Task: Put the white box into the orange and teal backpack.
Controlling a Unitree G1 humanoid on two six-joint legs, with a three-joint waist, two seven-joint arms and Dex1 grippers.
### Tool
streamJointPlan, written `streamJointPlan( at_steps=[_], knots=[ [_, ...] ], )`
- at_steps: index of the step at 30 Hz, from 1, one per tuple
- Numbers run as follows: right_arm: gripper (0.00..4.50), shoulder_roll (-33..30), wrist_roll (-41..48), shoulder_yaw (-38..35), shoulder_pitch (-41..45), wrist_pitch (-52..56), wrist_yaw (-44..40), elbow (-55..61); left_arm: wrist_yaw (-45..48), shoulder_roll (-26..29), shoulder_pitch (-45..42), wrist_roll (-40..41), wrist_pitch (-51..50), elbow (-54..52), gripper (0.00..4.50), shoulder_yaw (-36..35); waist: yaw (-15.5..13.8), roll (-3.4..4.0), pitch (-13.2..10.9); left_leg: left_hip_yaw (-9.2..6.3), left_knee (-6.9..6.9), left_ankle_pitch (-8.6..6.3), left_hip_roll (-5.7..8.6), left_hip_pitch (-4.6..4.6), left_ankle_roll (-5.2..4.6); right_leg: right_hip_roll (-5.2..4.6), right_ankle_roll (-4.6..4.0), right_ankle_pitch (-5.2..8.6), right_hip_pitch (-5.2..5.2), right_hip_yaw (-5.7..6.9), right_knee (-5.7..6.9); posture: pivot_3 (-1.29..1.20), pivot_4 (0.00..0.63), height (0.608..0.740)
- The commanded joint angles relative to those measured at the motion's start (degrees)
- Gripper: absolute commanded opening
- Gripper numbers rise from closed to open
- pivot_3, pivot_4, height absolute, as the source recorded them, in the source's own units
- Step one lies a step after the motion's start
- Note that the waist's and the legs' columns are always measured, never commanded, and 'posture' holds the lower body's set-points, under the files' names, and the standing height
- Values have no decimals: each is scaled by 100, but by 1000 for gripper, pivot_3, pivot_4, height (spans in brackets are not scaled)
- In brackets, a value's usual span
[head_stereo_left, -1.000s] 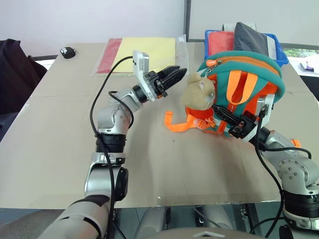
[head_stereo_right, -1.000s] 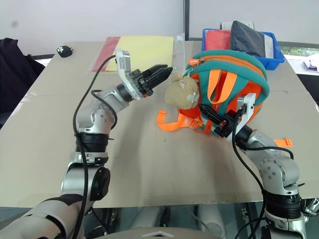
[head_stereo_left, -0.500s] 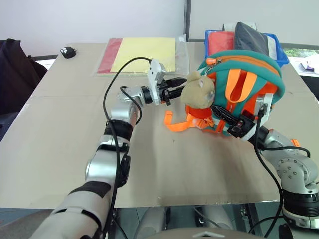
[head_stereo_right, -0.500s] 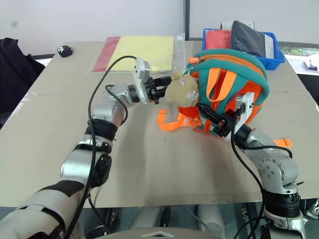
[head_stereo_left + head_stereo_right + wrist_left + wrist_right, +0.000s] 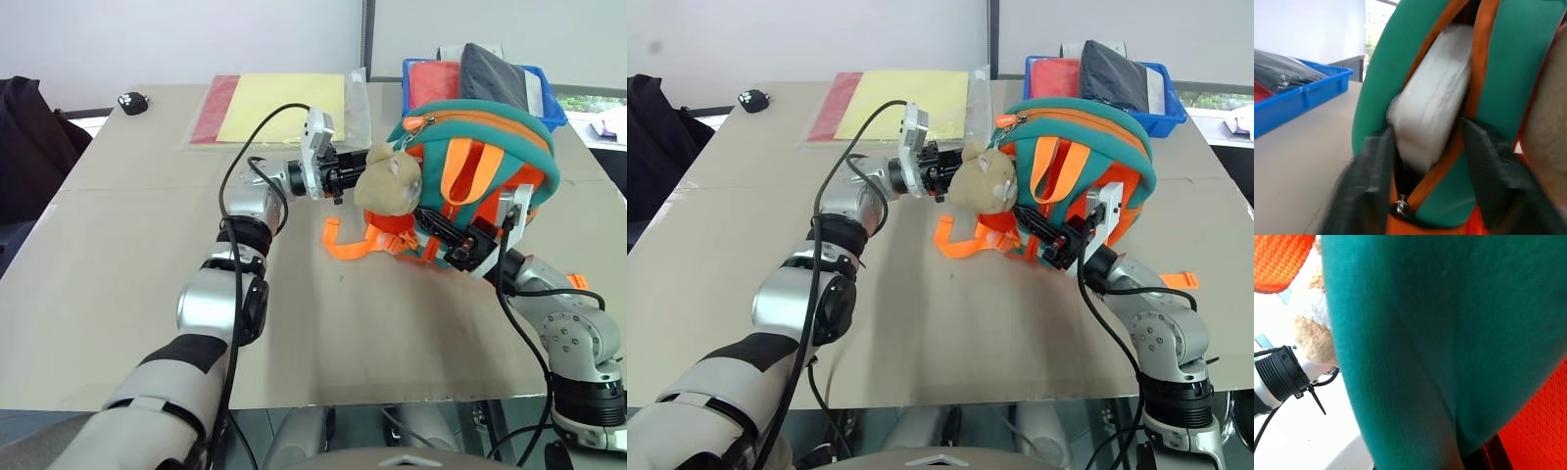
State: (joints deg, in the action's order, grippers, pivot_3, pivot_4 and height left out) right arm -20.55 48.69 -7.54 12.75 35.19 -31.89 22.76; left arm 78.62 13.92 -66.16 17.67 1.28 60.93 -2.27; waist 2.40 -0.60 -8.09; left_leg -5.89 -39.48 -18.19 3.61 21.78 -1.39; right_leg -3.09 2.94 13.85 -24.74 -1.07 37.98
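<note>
Beige covers one table [image 5: 118, 294], which carries everything. One backpack [image 5: 509, 137], orange with teal trim, stands at the far right side, its opening facing the left arm. A tan plush head [image 5: 390, 179] sits on its front, and one loose orange strap [image 5: 343, 245] trails onto the table below it. Inside the opening, the left wrist view shows one white box [image 5: 1432, 105], wedged between the teal edges, part of it still showing.

One blue bin [image 5: 544, 93] stands behind the backpack, holding one red item [image 5: 433, 78] and one dark grey item [image 5: 495, 73]. One clear sleeve [image 5: 279, 108] with a yellow and a red sheet lies flat at the far edge. One small black object [image 5: 132, 101] sits at the far left corner.

Two end effectors show. The left end effector [image 5: 1427, 161] has its fingers spread either side of the box's near end; whether they touch it I cannot tell. The right end effector [image 5: 460, 245] is pressed together on the backpack's lower front.
</note>
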Motion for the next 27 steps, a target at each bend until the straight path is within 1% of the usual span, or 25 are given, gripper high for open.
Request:
streamJointPlan(
  at_steps=[1, 5, 9, 15, 18, 20, 23, 27],
  knots=[
    [0, 22, 30, 7, 13, -114, -2, 288, 64, 9, -220, -87, 140, 52, 24, -72, 1, 0, 0, 0, 0, 0, 0, 0, 0, 0, 0, 0, 0, 0, 0, 0, 150, 740],
    [0, 28, 11, 14, 0, -142, -32, 267, 75, -51, -242, -149, 158, 109, 24, -67, 0, 0, 0, 0, 0, 0, 0, 0, 0, 0, 0, 0, 0, 0, 0, 0, 150, 740],
    [0, 22, -5, 8, -26, -178, -67, 243, -238, -287, -235, -277, 265, 172, 24, -46, -6, 0, 0, 0, -1, 0, 0, 1, 0, -1, 0, 0, 0, 0, 0, 0, 150, 740],
    [0, 18, -60, 48, -47, -228, -98, 223, -1218, -820, -562, -72, 474, 345, 24, -497, -23, -2, 0, -2, -3, 0, 1, 4, 0, -3, 0, 0, 0, 1, -1, 0, 150, 740],
    [0, 7, -82, 75, -58, -259, -112, 211, -1186, -1004, -563, -302, 678, 348, 24, -344, -20, -2, 0, -1, -3, 0, 2, 4, 0, -3, 1, 0, 0, 1, -1, 0, 150, 740],
    [0, 8, -86, 79, -77, -270, -107, 230, -1140, -1098, -569, -262, 651, 322, 24, -389, -20, -2, 0, -1, -2, 0, 2, 3, 0, -3, 1, 0, 0, 1, 0, 0, 150, 740],
    [0, 6, -99, 71, -123, -292, -93, 257, -1103, -1100, -575, -83, 540, 172, 24, -560, -19, -2, 0, -2, -2, 0, 2, 3, 0, -2, 1, 0, 0, 1, 0, 0, 150, 740],
    [0, 6, -102, 66, -196, -319, -64, 304, -810, -790, -426, 506, -257, -504, 24, -955, -5, -2, 0, -2, -2, 0, 2, 5, 0, -3, 1, 0, -1, 1, -1, 0, 150, 740]
  ],
)
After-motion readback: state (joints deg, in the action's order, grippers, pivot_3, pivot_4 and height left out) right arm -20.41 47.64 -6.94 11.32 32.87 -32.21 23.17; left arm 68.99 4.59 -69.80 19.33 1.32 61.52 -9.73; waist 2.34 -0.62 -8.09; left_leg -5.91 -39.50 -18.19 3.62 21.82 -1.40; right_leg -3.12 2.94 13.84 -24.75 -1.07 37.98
